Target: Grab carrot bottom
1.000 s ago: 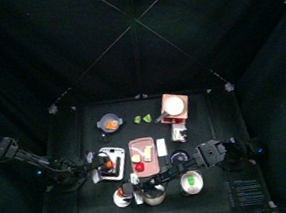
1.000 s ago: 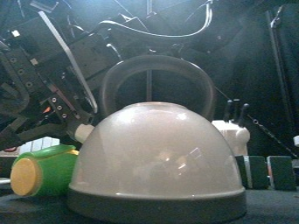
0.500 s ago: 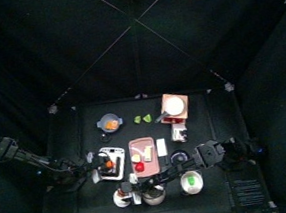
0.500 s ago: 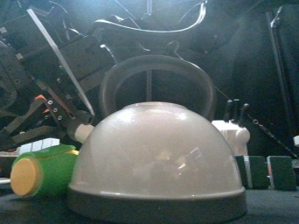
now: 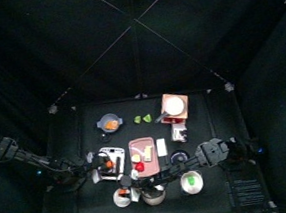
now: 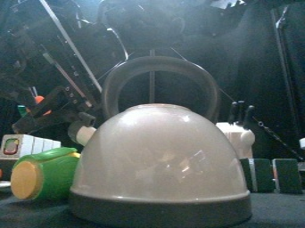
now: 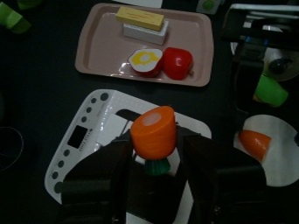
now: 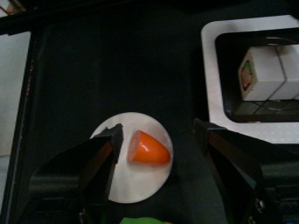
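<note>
So the right gripper (image 8: 156, 140) has its jaws spread wide, rising above the carrot bottom (image 8: 147, 148), which sits on a small white plate (image 8: 122, 179). There's no grab under way; the gripper is moving up and away, still open. Further out, around 9 o'clock, the left gripper (image 7: 156, 168) is clamped on the carrot top (image 7: 153, 134) above a white board (image 7: 100, 122).
</note>
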Robot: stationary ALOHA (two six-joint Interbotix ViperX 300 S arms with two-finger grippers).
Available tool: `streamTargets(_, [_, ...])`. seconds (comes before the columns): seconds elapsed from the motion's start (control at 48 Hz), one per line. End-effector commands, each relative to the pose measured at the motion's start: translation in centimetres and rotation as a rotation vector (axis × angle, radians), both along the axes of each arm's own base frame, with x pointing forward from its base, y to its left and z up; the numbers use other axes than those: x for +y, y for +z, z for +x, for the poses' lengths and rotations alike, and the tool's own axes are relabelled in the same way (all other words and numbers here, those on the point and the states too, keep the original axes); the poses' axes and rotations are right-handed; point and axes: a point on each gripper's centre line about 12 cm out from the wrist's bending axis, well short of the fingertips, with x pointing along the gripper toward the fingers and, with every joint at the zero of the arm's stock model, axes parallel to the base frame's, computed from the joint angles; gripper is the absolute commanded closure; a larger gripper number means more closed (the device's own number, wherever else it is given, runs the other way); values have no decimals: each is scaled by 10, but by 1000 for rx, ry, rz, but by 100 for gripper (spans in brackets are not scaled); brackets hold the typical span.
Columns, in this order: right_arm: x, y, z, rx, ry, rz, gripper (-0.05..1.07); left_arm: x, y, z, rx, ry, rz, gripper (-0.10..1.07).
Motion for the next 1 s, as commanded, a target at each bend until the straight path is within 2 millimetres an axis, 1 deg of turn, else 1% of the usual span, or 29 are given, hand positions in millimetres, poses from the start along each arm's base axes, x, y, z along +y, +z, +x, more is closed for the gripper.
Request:
streamTargets(0.0, [-4,47,0,-76,-29,23,7,-1,4,2,-14,-2,-5,36])
streamTargets(0.146, [-5,53,-1,-79,-57,42,7,-1,4,2,-13,0,-6,36])
streamTargets(0.333, [-15,57,-1,-45,-193,89,8,0,4,2,-13,4,-4,36])
streamTargets(0.438, [-17,61,-3,-25,-248,63,9,0,3,2,-13,5,-6,36])
streamTargets(0.542, [-15,68,-3,13,-258,-19,11,1,3,2,-10,8,-6,36])
streamTargets(0.625, [-13,73,-2,50,-240,-40,11,1,3,2,-11,8,-4,36])
streamTargets(0.771, [-3,79,3,107,-129,-64,11,1,3,2,-10,8,-6,36])
streamTargets(0.979, [8,67,13,159,-17,-72,11,1,3,2,-10,7,-7,36])
